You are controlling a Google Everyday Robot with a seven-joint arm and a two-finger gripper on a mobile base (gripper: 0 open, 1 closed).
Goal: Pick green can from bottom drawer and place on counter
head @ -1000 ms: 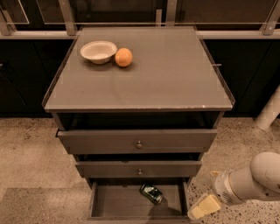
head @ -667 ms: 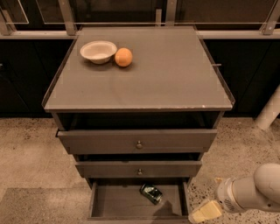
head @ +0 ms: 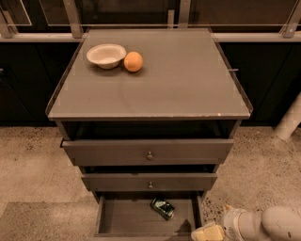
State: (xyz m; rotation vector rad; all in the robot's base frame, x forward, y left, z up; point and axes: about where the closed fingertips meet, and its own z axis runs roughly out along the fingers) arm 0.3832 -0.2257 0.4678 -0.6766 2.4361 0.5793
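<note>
Item: one white, smooth-cased, rounded robot arm [head: 275, 225], recorded in the lower right corner of the camera view. It lay roughly level and reached leftward, with its far end cut off by the right edge. Item: one white cylindrical wrist section [head: 236, 222], set in line between the arm casing and the end tool, with a small tan nub on its upper side. Item: one pale cream-yellow, blunt two-finger gripper [head: 207, 233], located at the very bottom edge, right of centre. It pointed left and slightly downward, and its lower part was cut off by the bottom edge.

Lab-like test space, speckled floor [head: 28, 155], drawer cabinet [head: 188, 151], glass partition [head: 127, 12], hand [head: 207, 233] bottom right.
</note>
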